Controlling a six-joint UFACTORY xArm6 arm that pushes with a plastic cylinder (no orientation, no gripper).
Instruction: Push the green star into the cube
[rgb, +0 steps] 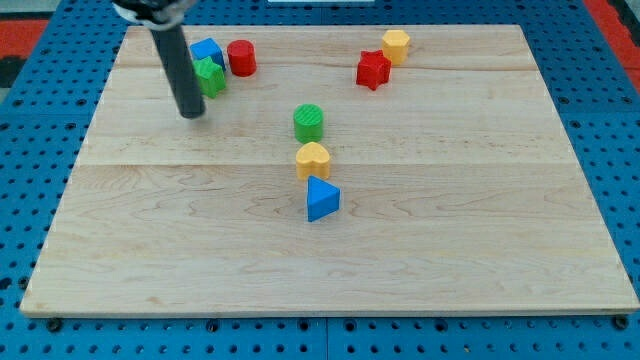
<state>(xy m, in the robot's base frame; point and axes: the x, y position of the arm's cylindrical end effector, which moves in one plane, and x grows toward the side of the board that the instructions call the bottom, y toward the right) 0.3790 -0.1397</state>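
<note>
On a wooden board (450, 250), my tip (192, 113) stood just below-left of the green star (211, 77), which touched the blue cube (207, 52). A red cylinder (241, 57) sat beside them. The rod had no fingers. No containers appeared.
</note>
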